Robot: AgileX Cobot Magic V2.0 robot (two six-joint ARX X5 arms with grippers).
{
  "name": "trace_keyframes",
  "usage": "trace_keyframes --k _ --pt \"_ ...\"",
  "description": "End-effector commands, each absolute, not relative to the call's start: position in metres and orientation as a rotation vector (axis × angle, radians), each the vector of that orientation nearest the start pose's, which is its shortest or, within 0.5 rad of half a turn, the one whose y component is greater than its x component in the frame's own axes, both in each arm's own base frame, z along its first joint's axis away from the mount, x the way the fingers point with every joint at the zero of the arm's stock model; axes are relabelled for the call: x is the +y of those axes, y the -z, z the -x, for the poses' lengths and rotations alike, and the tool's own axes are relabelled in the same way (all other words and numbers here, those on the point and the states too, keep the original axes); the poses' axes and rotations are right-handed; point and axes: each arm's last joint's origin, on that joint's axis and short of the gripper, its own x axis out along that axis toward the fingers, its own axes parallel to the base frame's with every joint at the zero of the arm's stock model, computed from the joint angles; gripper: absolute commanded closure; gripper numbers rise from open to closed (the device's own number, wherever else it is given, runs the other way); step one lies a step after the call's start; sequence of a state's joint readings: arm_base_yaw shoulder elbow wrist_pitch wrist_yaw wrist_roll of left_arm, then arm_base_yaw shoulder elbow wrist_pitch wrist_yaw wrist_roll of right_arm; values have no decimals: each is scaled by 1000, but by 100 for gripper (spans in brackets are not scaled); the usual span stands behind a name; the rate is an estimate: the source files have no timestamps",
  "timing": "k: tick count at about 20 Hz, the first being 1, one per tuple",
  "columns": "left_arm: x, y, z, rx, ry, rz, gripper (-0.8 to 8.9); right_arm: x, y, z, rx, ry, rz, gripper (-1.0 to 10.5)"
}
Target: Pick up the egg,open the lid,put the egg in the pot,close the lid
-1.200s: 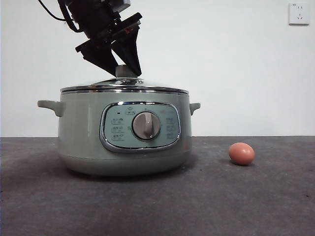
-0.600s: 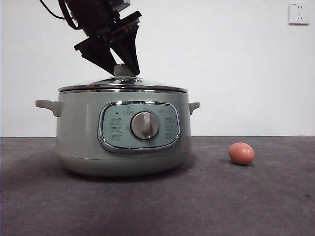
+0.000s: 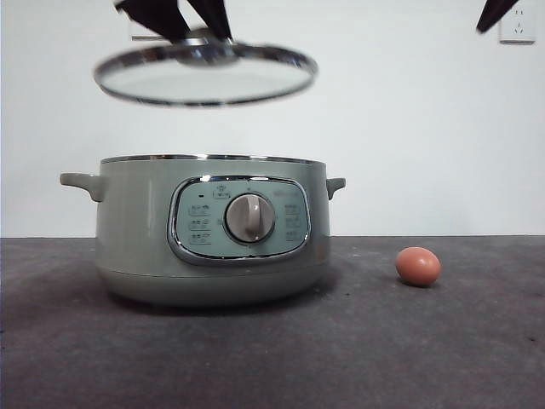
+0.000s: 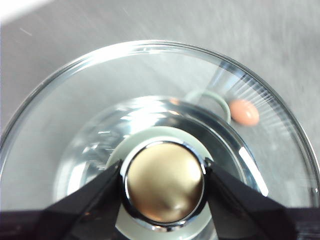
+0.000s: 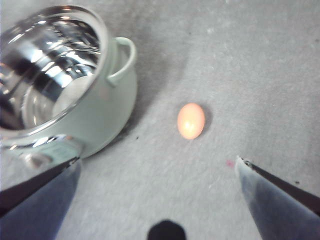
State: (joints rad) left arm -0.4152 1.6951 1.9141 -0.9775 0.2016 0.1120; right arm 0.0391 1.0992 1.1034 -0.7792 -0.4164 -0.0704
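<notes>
Front view shows the egg [image 3: 418, 266] nearest, lying on the dark worktop [image 3: 272, 358] toward its right side, well apart from the pot [image 3: 209, 230], which stands further left with its mouth uncovered. Above the pot hangs the lid [image 3: 204, 75], tilted a little and clear of the rim, carried by my left gripper [image 4: 164, 182]: its fingers are clamped on the knob from both sides.

My right gripper [image 5: 157, 167] is the one that matters next, I judge. Its fingers [image 5: 280, 192] are spread wide apart and empty, and the egg [image 5: 191, 120] lies ahead of them, roughly centred between the two, with bare worktop all around it. The egg's long axis runs nearly along my reach and not across the gap, so closing would pinch its narrow sides.

The right arm is plainly the nearer one, since the left is busy holding the lid. Only the pot's side handle [image 5: 125, 60] lies near the egg, and it does not bar a straight descent.
</notes>
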Motion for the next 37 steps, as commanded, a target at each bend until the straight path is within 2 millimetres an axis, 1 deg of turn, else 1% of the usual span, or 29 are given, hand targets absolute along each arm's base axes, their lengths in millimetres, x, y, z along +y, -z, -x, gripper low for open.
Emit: trace_keyframes --k 1,2,5,7,9,11,13,17,20,22,24,26,29,31,34,35,36,37 --pt "-116 -463 -278 553 600 -151 822 21 -324 -232 771 -452 -100 321" --pt "-106 -472 -265 525 584 -145 822 23 -318 -241 782 -455 -97 321" --pt "-72 -502 -216 436 527 -147 822 36 -294 -270 835 -439 -63 321" --pt "-53 -513 -185 407 471 -139 822 47 -276 -287 865 -434 -31 321" --pt "-38 -518 -155 402 387 -149 822 58 -259 -302 900 -422 1 321" --pt "-29 -523 -128 382 350 -149 822 68 -245 -316 936 -412 34 321" --pt "-25 -523 -106 379 348 -149 822 75 -236 -329 966 -406 53 321" --pt "-18 -522 -70 381 346 -136 822 84 -222 -349 1029 -381 82 321" --pt "-13 -524 -44 325 337 -99 822 86 -207 -358 1090 -375 86 321" --pt "-10 -525 -32 295 335 -91 822 87 -197 -361 1115 -371 88 322" --pt "-9 -525 -26 282 334 -89 822 88 -190 -363 1129 -373 90 327" --pt "-9 -525 -24 278 334 -87 822 92 -183 -364 1140 -371 103 389" --pt "-9 -524 -25 280 334 -87 822 100 -178 -365 1140 -383 118 399" --pt "-9 -524 -25 280 334 -87 822 103 -178 -365 1133 -379 128 506" --pt "-9 -524 -25 280 334 -87 822 104 -176 -365 1140 -368 126 579" --pt "-9 -524 -25 280 334 -87 822 104 -175 -365 1145 -365 128 622" --pt "-9 -524 -25 280 334 -87 822 104 -173 -365 1149 -364 129 700" --pt "-9 -524 -25 280 334 -87 822 104 -173 -365 1152 -364 130 736"
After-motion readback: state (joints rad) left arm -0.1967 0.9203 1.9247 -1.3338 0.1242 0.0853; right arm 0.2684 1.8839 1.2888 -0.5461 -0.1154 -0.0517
